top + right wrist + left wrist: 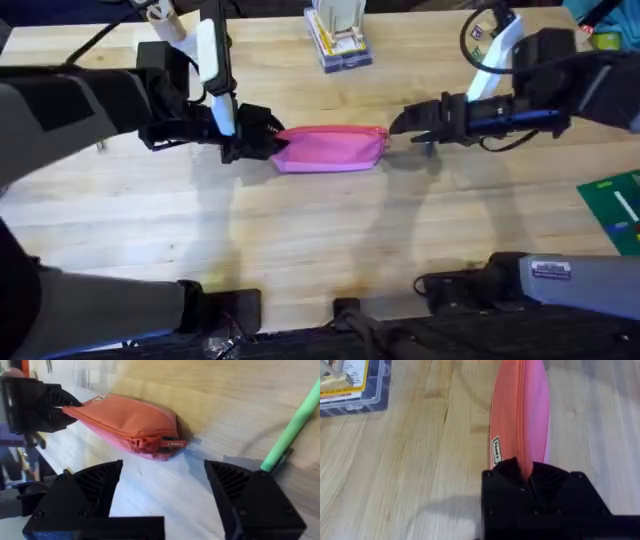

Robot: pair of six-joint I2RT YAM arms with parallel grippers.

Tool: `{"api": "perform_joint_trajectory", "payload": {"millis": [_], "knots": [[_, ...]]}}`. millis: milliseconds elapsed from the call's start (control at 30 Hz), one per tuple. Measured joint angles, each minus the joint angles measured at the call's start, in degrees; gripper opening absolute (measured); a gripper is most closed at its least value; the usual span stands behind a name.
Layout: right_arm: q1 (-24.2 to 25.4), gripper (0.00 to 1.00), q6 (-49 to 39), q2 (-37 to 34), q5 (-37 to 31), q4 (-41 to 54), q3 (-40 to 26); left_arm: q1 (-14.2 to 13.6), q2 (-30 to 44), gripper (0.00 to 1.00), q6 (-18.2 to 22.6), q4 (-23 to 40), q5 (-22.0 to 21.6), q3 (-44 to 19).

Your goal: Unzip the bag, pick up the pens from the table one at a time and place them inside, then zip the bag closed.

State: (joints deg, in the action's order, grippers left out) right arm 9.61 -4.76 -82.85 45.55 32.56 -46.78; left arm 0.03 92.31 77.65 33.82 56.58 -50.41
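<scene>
- The pink soft fabric pencil pouch point(330, 148) lies lengthwise near the middle of the light wooden butcher-block table point(300, 240), between our two arms, its zipper running along the top.
- Our left gripper point(262, 143) has its black fingers pinched shut on the pouch's left end; in the left wrist view the fabric point(520, 415) folds up between the ribbed pads point(547, 480).
- Our right gripper point(405, 122) hovers just beside the pouch's right end with its jaws spread wide and nothing between them; in the right wrist view the small zipper pull tab point(167, 444) sticks out toward us, just ahead of the fingers point(85, 485).
- The zipper looks closed along its whole length, so we judge the unzipping step is still ahead.
- A bright green stick shows close to the right fingers in the right wrist view.
- We expect the pouch to be light and limp: it will bunch and slide on the smooth wood unless one end is anchored, which the left grip appears to do.
- The pull tab is small and thin, so we would take it squarely at its tip and pull along the zipper line, not upward.
- A clear plastic box with yellow printed card point(338, 40) sits at the far edge, well apart from the pouch.
</scene>
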Motion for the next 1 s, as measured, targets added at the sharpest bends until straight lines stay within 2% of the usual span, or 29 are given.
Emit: {"api": "perform_joint_trajectory", "payload": {"millis": [367, 633, 800, 1000], "knots": [[-1.9, 0.996, 0.0, -5.4, 5.6, -4.5, 0.0, 0.0, 0.0, 0.042, 0.0, 0.0, 0.0, 0.0], [-5.9, 0.996, 0.2, -8.3, 6.6, -7.7, 0.0, 0.0, 0.0, 0.042, 0.0, 0.0, 0.0, 0.0], [-6.5, 0.997, 1.8, -8.4, 7.6, -10.8, -0.1, 0.0, 0.0, 0.042, 0.0, 0.0, 0.0, 0.0], [-6.4, 0.997, 2.9, -8.4, 12.4, -13.8, -0.1, 0.0, 0.0, 0.042, 0.0, 0.0, 0.0, 0.0]]}}
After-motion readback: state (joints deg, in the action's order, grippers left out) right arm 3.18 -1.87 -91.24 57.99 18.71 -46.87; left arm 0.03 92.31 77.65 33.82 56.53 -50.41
